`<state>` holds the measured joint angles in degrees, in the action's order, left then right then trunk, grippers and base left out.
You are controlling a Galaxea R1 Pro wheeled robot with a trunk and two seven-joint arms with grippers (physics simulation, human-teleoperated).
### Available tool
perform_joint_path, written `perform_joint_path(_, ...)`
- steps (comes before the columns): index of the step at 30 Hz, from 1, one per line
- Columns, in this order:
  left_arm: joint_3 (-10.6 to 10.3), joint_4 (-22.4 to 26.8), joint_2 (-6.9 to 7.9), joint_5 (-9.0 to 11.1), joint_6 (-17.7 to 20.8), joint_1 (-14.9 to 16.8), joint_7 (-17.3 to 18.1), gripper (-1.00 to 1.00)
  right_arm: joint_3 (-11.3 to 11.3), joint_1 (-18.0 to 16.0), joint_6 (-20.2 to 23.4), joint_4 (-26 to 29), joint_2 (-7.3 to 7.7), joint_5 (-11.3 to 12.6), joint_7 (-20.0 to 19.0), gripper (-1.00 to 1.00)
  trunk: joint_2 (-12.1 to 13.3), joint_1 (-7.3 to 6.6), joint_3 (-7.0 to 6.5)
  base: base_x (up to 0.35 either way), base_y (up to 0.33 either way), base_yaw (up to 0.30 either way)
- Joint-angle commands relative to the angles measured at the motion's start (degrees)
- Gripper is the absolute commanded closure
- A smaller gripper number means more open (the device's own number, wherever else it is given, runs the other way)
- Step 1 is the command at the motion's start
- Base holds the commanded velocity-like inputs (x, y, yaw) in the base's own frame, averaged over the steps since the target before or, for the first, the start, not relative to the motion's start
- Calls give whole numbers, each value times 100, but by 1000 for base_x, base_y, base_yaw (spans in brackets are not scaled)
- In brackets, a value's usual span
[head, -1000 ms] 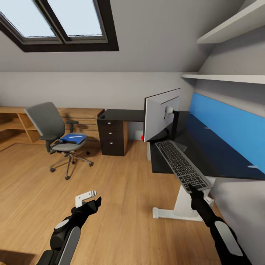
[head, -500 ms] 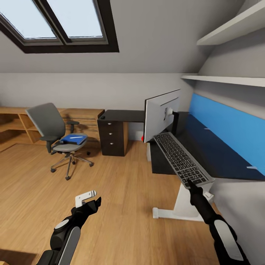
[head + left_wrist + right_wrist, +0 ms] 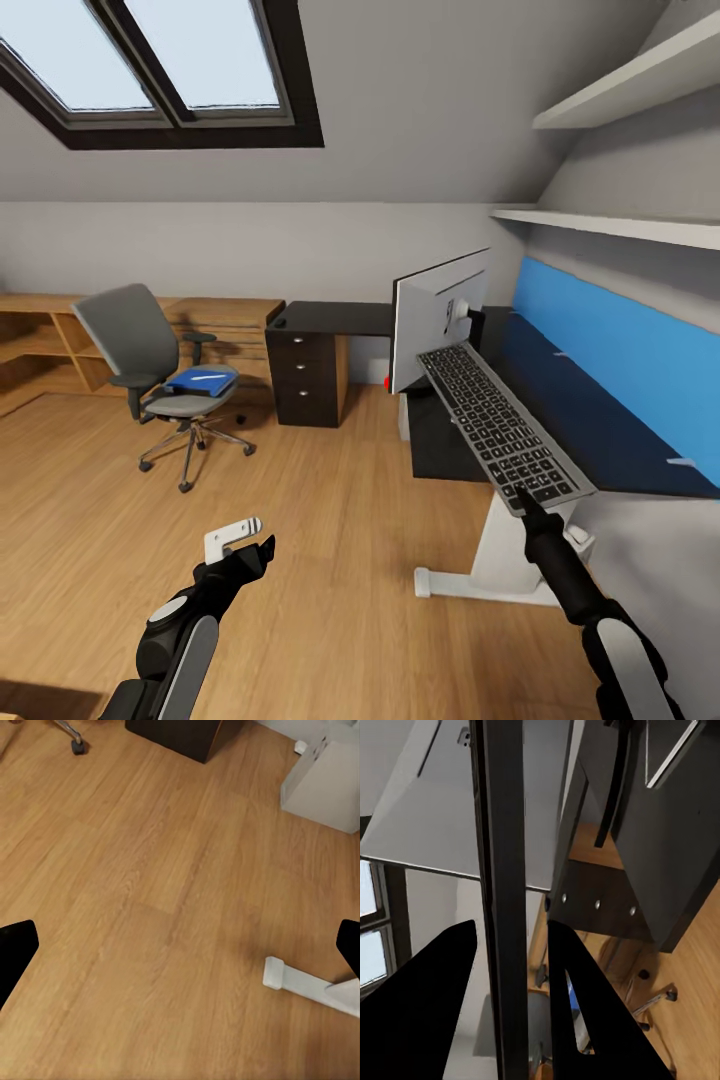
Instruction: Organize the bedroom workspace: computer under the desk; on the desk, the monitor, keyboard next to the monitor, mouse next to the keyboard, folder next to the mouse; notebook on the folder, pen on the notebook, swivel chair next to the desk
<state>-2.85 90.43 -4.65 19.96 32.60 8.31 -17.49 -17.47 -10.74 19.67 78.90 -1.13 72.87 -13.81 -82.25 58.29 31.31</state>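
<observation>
You have the keyboard point(image 3: 503, 430) pinched at its near short end by the right gripper point(image 3: 522, 500), fingers closed on the edge, so the long board sticks out ahead of the arm, tilted up, in the air above the front of the black desk point(image 3: 600, 440). In the right wrist view the keyboard point(image 3: 502, 892) runs edge-on between the two dark fingers, which fits an end grip. Its far end is right by the lower edge of the monitor point(image 3: 440, 315), which stands on the desk with its silvery back turned toward the blue panel; can't tell if they touch. Holding by the end leaves the whole underside free to lay flat beside the monitor, but the long overhang likely makes it swing easily, so watch that screen. Left gripper point(image 3: 245, 545) hangs low over the wood floor point(image 3: 172, 892), fingers spread, holding nothing, kept out of the way. Blue folder point(image 3: 200, 380) lies on the swivel chair point(image 3: 150, 370) seat with something pale and thin on top, well apart from the desk, not yet moved
</observation>
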Motion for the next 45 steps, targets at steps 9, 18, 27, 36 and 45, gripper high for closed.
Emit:
perform_joint_path(9, 2, -45, 8, 69, 11, 3, -60, -100, -19, 36, 31, 48, -23, 43, -2, 100, -3, 0, 6, 0, 0, 0)
perform_joint_path(18, 3, -51, 8, 60, 9, 4, -53, -100, -28, 37, 7, 29, -27, 70, 2, 100, -3, 0, 6, -202, 165, -163)
perform_joint_path(27, 3, -51, 8, 60, 9, 4, -53, -100, -21, 37, 5, -38, -27, 62, 2, 100, -3, 0, 6, -269, 212, -254)
perform_joint_path(36, 3, -51, 8, 60, 9, 4, -53, -100, 69, 37, 16, -230, -36, 52, 2, 100, -3, 0, 6, -266, 219, -105)
perform_joint_path(45, 3, -51, 8, 60, 9, 4, -60, -100, 337, 37, 20, -259, -31, 61, 10, 100, -3, 0, 6, -95, 90, -4)
